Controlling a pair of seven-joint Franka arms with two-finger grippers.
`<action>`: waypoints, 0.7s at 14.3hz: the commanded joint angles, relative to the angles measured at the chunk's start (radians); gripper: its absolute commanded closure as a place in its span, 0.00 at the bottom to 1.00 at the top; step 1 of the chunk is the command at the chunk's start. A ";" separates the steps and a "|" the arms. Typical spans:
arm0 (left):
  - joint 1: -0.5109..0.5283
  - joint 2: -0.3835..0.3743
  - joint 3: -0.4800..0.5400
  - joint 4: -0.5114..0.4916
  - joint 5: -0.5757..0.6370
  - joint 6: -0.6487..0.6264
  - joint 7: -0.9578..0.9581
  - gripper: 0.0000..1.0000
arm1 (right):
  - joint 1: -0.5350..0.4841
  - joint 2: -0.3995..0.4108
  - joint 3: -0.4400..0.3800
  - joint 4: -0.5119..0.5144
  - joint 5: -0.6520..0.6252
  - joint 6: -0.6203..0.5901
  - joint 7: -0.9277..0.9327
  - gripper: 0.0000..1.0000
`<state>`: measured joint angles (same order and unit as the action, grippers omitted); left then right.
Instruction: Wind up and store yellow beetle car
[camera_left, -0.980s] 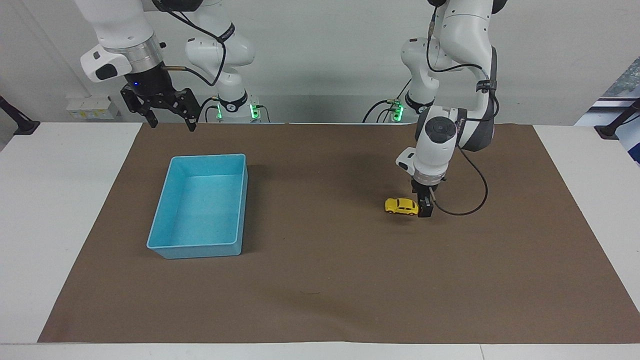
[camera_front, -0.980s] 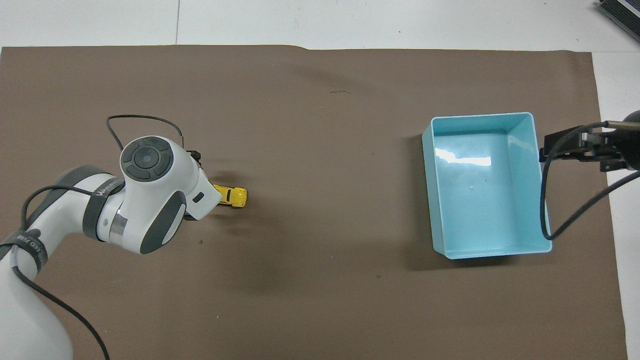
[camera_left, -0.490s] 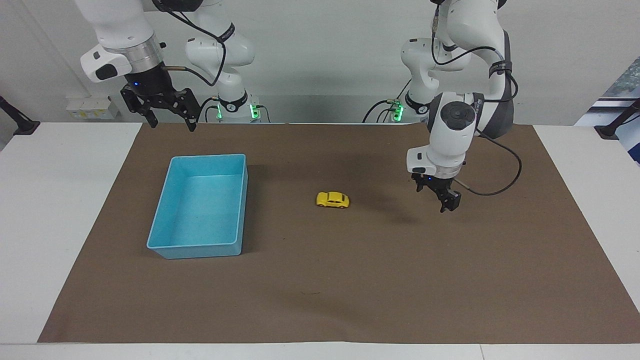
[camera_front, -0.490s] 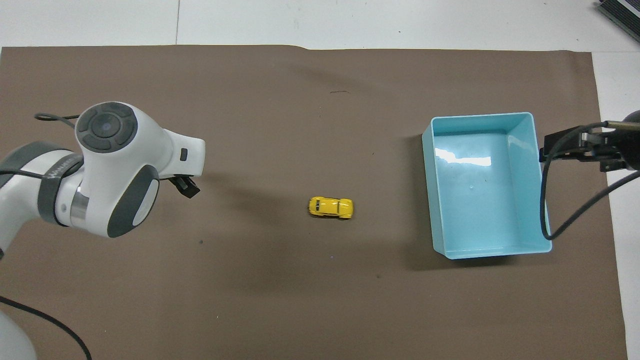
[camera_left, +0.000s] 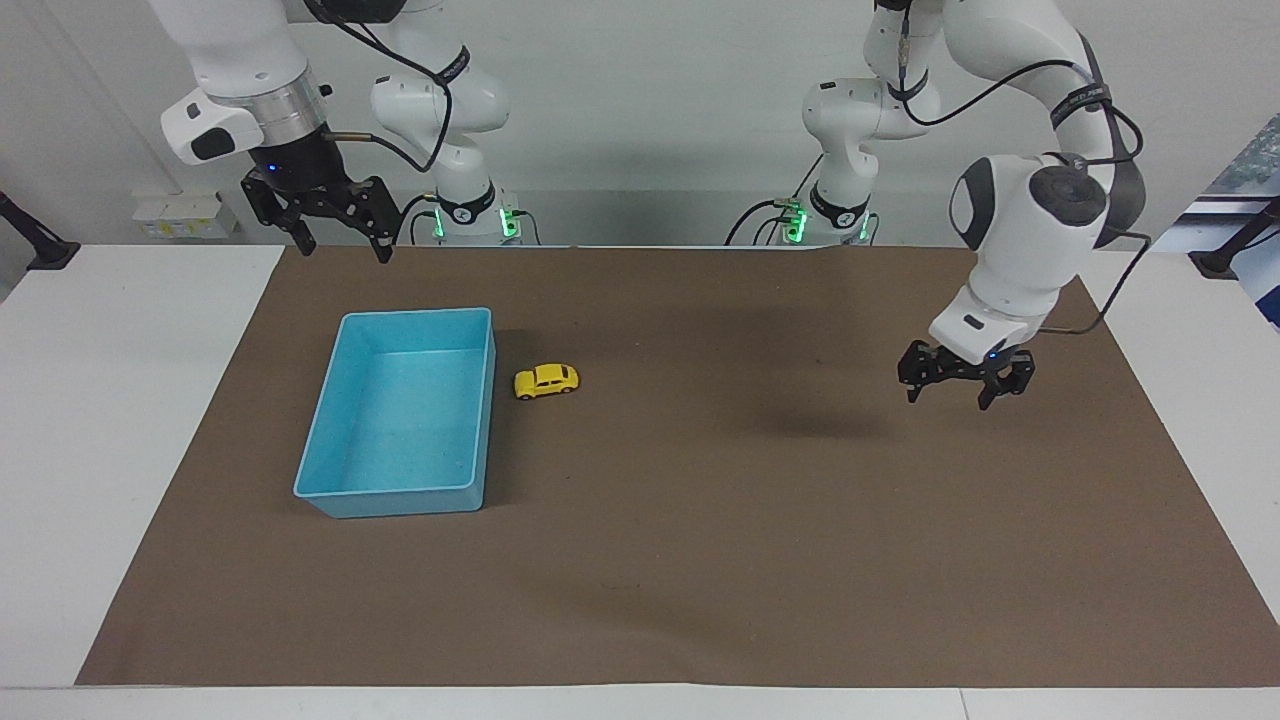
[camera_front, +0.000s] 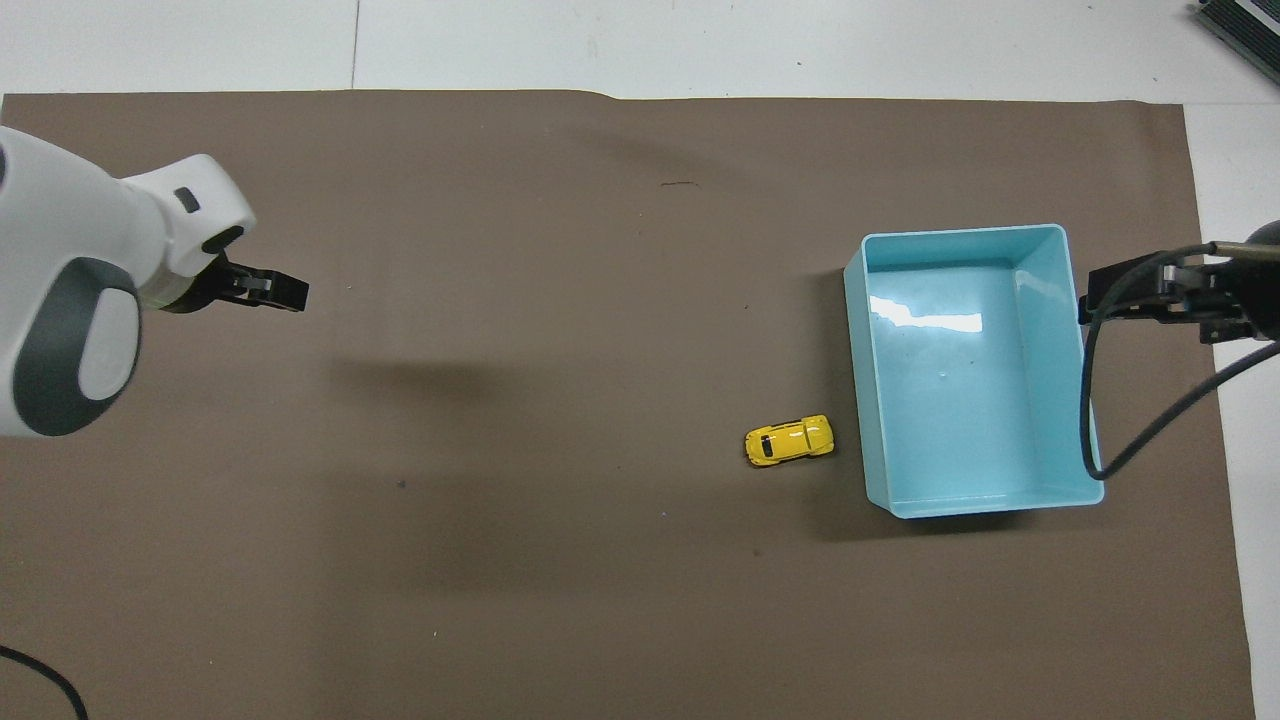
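Yellow beetle car (camera_left: 546, 381) sits on the brown mat (camera_left: 700, 560) just beside the blue tray (camera_left: 330, 480), outside it. Well apart from the tray, the left gripper (camera_left: 962, 380) hangs above the mat, fingers spread and empty. Near the tray, the right gripper (camera_left: 335, 232) waits raised, fingers spread.

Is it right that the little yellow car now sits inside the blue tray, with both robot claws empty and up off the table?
Not quite. The yellow beetle car is not inside the blue tray; it stands on the brown mat just beside the tray's wall, as the overhead view shows. The rest holds: the left gripper and right gripper are empty and raised.
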<state>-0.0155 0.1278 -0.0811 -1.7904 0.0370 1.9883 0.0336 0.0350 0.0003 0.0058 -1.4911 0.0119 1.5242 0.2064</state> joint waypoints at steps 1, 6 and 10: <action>0.048 -0.060 -0.011 0.067 -0.029 -0.167 -0.038 0.00 | -0.009 -0.022 -0.001 -0.028 0.020 0.014 -0.025 0.00; 0.057 -0.068 -0.016 0.213 0.030 -0.393 -0.028 0.00 | -0.009 -0.022 0.000 -0.028 0.020 0.014 -0.025 0.00; 0.049 -0.045 -0.019 0.325 0.040 -0.520 -0.026 0.00 | -0.009 -0.022 -0.001 -0.028 0.020 0.014 -0.025 0.00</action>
<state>0.0269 0.0507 -0.0870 -1.5436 0.0546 1.5318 0.0196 0.0350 0.0002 0.0058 -1.4912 0.0120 1.5242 0.2064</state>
